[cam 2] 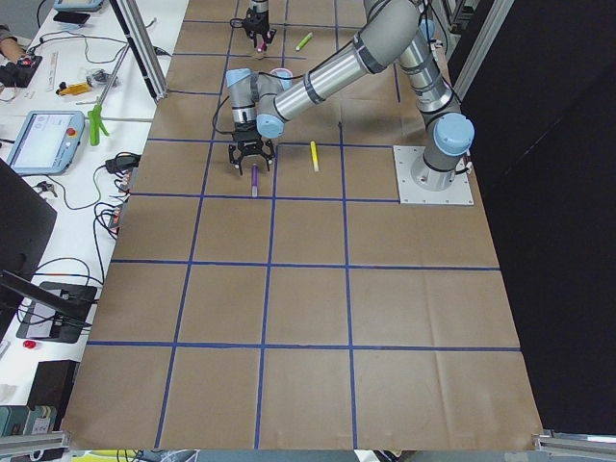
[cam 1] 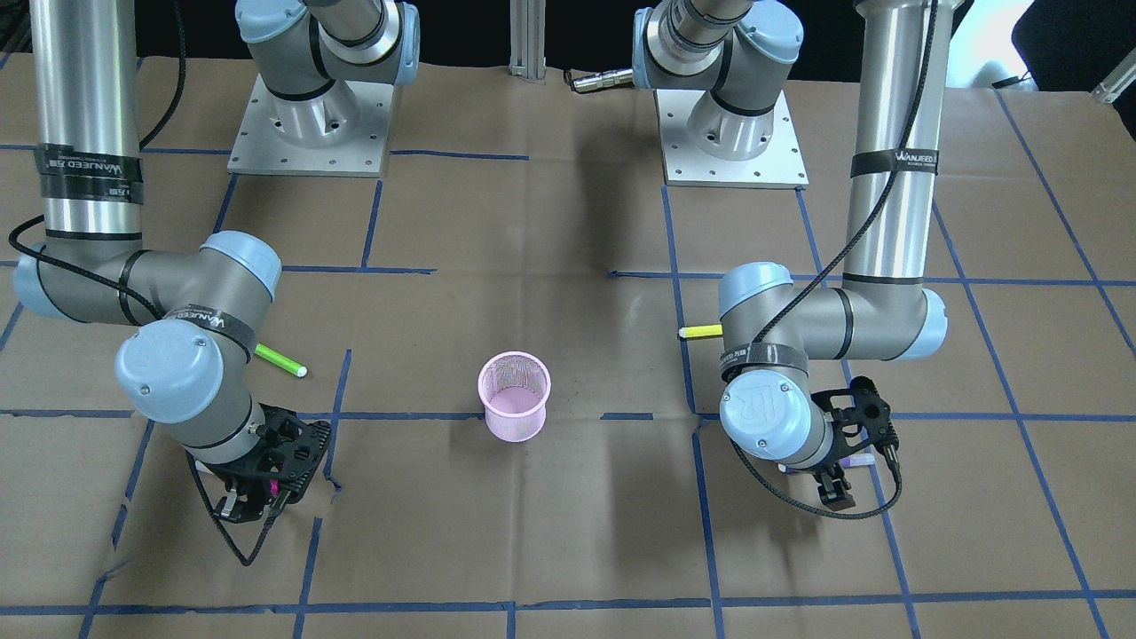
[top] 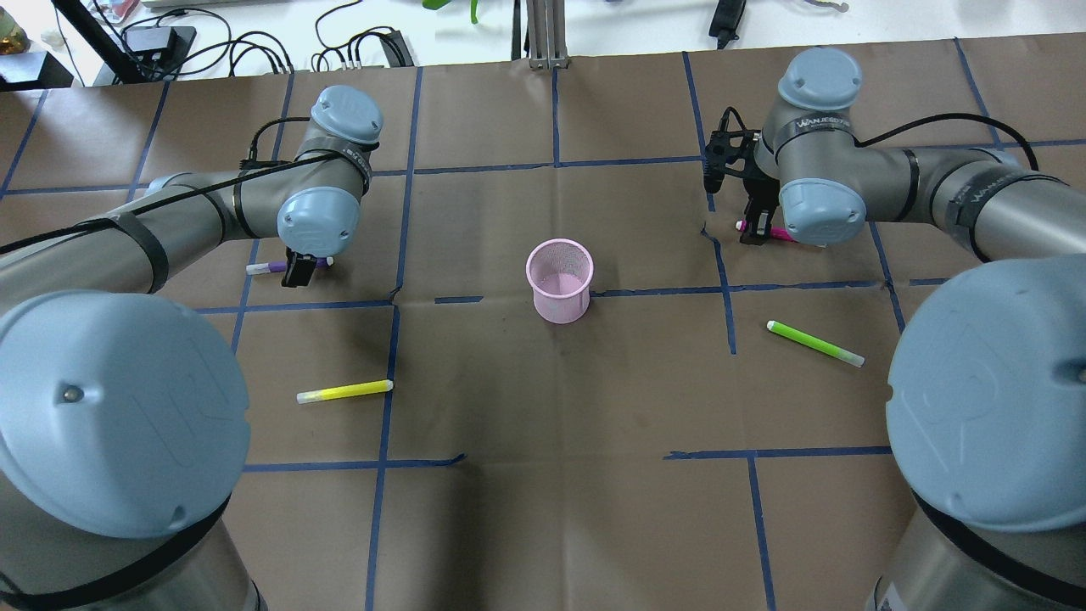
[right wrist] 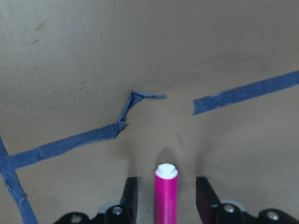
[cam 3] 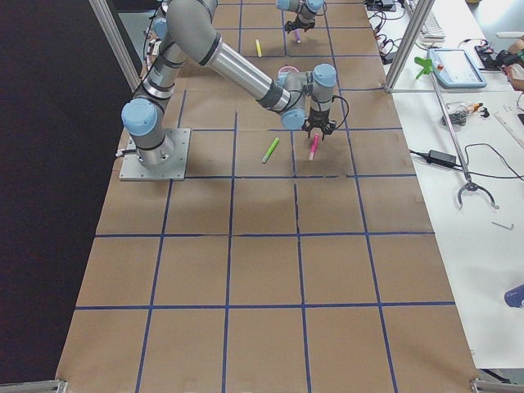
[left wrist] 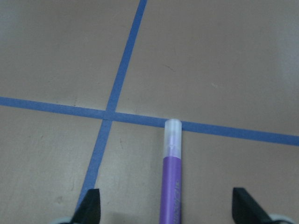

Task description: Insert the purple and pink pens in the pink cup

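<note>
Nearest in front-facing view, right pincer (cam 1: 257, 501) at 8 o'clock of pink cup (cam 1: 515, 408); left pincer (cam 1: 856, 470) at 3. From overhead, purple pen (top: 263, 268) at 9 o'clock of pink cup, pink pen (top: 785, 235) at 3. On wrist views, left pincer spread wide above purple pen, flat on worktop (left wrist: 224, 70); right pincer spread narrowly, flanking pink pen, not touching.

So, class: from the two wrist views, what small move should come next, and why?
Probably lower the left gripper and close the right one's fingers: the purple pen lies below the left gripper's wide-open fingers, the pink pen between the right gripper's with gaps either side. Neither is gripped; the pink cup is empty.
</note>
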